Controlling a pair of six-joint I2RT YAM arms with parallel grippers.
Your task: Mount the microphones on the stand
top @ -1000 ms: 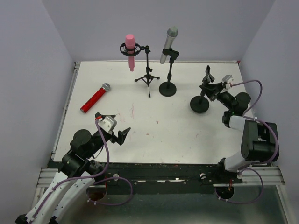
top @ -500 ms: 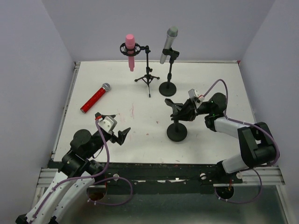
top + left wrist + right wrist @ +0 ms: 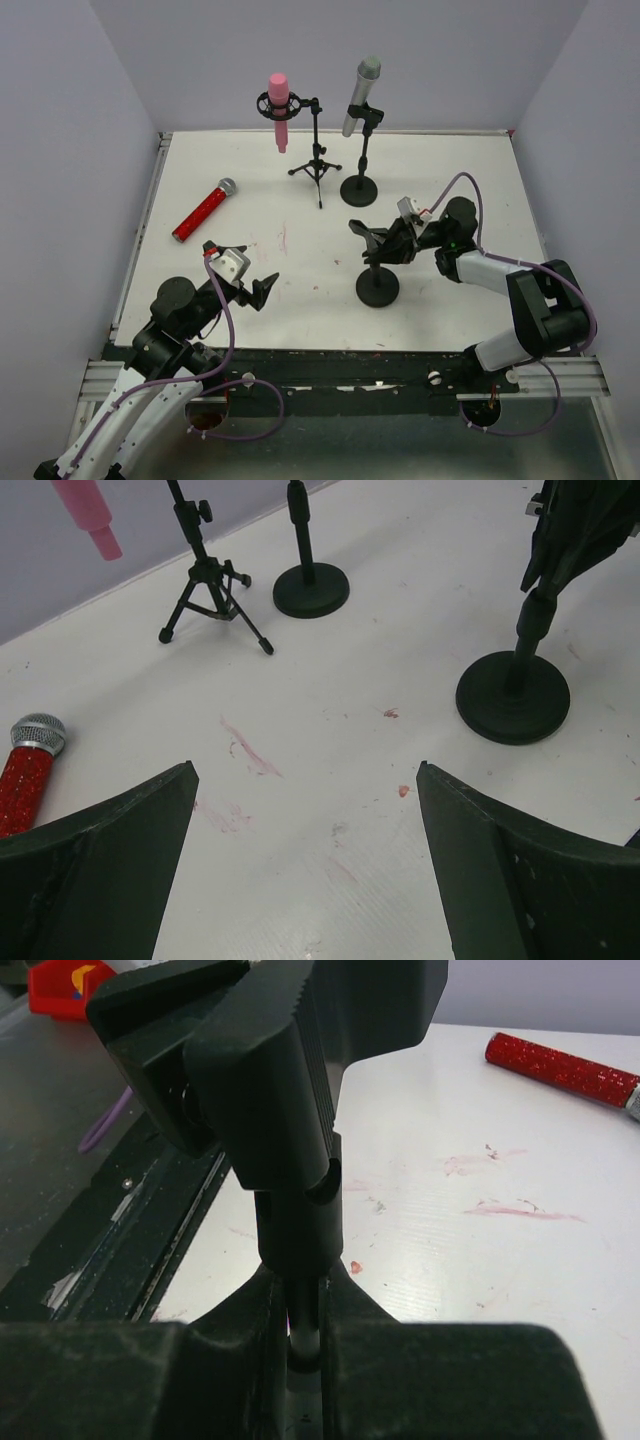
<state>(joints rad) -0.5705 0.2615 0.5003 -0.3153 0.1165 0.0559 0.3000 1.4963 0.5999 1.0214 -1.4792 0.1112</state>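
Since the look one second ago, the empty stand has changed place. It stood well to the right of the tripod stand; it now stands nearer my bases than the tripod stand and only a little to its right. Over the last half second it barely shifted, so I judge the carry to be ending.

My right pincer is pressed together on this stand's post, just below its clip. My left pincer is spread and holds nothing, hovering near and to the left of the tripod stand.

Findings on the task's things:
- The pink microphone hangs in the tripod stand's ring mount.
- The silver-grey microphone sits in the round-base stand just right of the tripod stand.
- The red microphone lies flat on the tabletop, left of the tripod stand, untouched.

Assessment: two of three are mounted. The move brings the last clip closer to the red microphone and my left arm. Fetching that microphone appears to be the next step.
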